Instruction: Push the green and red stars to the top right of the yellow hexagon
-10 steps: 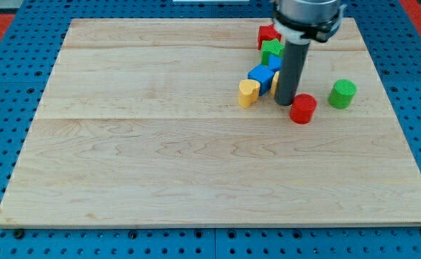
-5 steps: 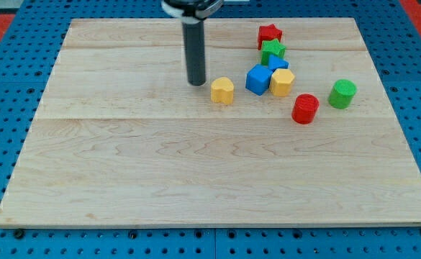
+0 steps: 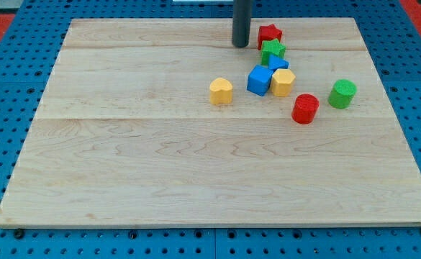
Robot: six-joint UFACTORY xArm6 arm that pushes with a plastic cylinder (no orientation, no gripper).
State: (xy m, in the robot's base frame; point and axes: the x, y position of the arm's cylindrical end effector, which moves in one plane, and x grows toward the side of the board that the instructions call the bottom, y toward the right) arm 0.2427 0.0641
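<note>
The red star (image 3: 269, 34) lies near the view's top, right of centre, with the green star (image 3: 272, 50) just below it. The yellow hexagon (image 3: 282, 82) sits lower, touching a blue cube (image 3: 259, 80); another blue block (image 3: 278, 63) lies between the green star and the hexagon. My tip (image 3: 240, 44) is just left of the red star, a small gap apart, and up-left of the green star.
A yellow heart-like block (image 3: 222, 91) lies alone left of the blue cube. A red cylinder (image 3: 305, 108) and a green cylinder (image 3: 342, 93) stand to the right of the hexagon. The wooden board (image 3: 124, 165) rests on a blue pegboard.
My tip moved from beside the red cylinder to the left, then up and right to beside the red star. The yellow heart block was pushed left, away from the blue cube.
</note>
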